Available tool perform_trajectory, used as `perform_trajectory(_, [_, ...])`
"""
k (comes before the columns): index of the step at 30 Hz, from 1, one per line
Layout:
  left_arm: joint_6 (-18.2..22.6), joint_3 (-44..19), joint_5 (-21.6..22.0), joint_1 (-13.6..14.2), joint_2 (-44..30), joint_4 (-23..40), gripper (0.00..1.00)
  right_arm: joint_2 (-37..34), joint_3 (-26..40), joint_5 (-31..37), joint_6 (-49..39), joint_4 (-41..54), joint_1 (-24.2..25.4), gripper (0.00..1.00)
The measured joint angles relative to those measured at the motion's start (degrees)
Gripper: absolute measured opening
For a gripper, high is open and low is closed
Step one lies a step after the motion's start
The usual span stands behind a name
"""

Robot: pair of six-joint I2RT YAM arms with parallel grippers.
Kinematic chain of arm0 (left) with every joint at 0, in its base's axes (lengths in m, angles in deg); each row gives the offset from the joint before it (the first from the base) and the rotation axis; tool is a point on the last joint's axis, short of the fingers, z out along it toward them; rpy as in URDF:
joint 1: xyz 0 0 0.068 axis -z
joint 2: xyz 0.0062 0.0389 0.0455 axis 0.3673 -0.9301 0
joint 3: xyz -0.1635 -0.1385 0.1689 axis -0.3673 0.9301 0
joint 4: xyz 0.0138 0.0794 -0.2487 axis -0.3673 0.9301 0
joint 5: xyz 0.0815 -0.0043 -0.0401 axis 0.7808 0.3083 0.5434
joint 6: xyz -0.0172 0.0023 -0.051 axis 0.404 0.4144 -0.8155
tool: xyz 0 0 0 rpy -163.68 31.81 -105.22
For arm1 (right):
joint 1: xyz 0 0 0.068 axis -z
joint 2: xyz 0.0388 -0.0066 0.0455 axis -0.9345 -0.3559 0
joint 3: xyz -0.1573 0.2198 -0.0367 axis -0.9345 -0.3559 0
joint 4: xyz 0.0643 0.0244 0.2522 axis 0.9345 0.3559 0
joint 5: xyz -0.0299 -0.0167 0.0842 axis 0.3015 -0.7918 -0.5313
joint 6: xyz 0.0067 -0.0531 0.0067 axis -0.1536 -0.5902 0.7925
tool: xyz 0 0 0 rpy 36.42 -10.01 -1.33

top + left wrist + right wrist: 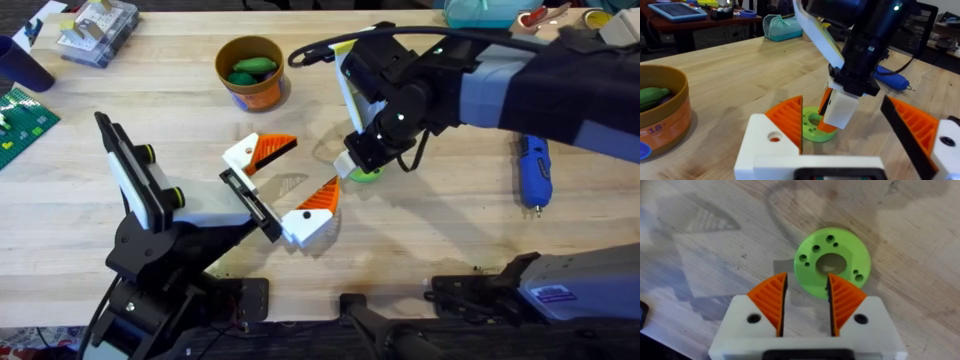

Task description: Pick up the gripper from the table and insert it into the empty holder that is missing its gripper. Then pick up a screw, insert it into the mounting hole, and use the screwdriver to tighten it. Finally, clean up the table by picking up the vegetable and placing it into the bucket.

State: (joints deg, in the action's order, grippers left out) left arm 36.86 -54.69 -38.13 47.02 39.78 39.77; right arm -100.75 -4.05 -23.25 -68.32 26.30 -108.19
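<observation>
The pale planked wooden table (pixel 120 215) carries a flat lime-green plastic disc (pixel 832 261), round with a wide central bore ringed by small holes. The right gripper (pixel 806 301), two white blocky fingers (pixel 769 300) faced with ribbed orange wedges, hangs straight over the disc's edge, its pads parted by a narrow gap and clasping nothing. The left gripper (pixel 285 175), of the same white-and-orange make, sits at about nine o'clock from the disc with its fingers spread wide and empty. A small round orange bucket with a yellowish rim (pixel 251 72) stands at eleven o'clock, smooth green vegetables (pixel 251 70) lying inside. The blue pen-shaped screwdriver (pixel 533 172) lies at three o'clock, its short metal tip towards the near edge.
</observation>
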Motion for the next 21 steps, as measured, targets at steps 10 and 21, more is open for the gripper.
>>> perform_trajectory(10, [0.0, 0.0, 0.2, 0.0, 0.0, 0.2, 0.993, 11.6, 2.4, -0.1, 0.0, 8.1, 3.1, 0.463])
perform_trajectory(21, [0.0, 0.0, 0.2, 0.0, 0.0, 0.2, 0.993, 26.4, -1.6, 4.0, 4.6, 9.4, 2.4, 0.463])
